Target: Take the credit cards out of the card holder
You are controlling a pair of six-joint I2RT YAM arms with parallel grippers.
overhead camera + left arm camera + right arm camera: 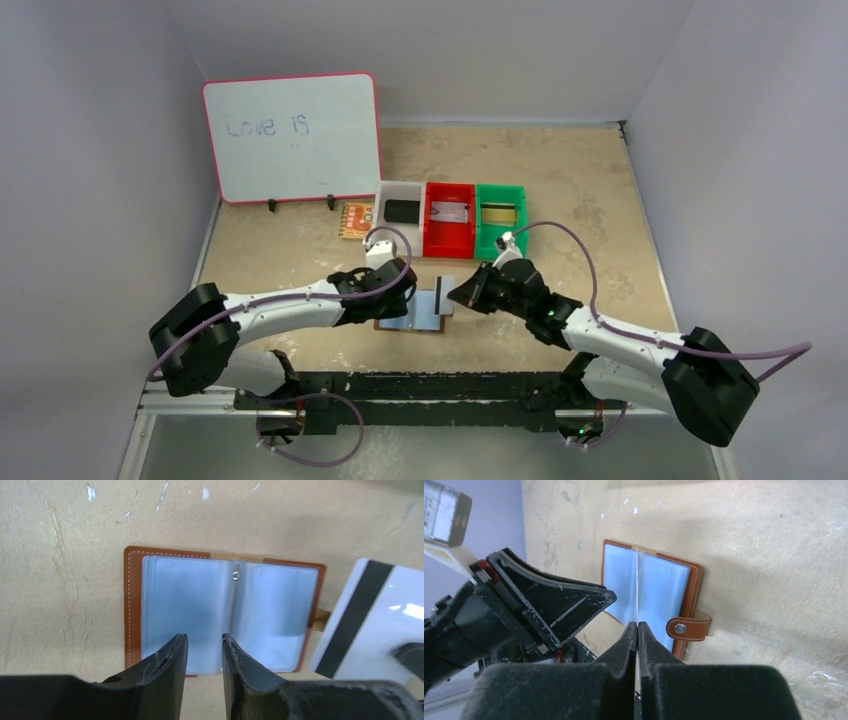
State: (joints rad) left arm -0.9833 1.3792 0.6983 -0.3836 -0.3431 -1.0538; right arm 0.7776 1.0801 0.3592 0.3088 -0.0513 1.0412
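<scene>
Brown card holder (pixel 412 312) open flat on the table (pixel 560 180), left fingers (pixel 167 662) apart over its near edge, right fingers (pixel 626 642) clamped on a white black-striped card (pixel 362 620) just beside its right edge

My left fingers (pixel 167 662) cover the near edge of the holder (pixel 132 605). The card (pixel 372 617) pinched in my right gripper (pixel 637 629) runs off the left wrist view's right side; from my right wrist it is edge-on, face unseen. The pockets (pixel 187 602) look blurred.
</scene>
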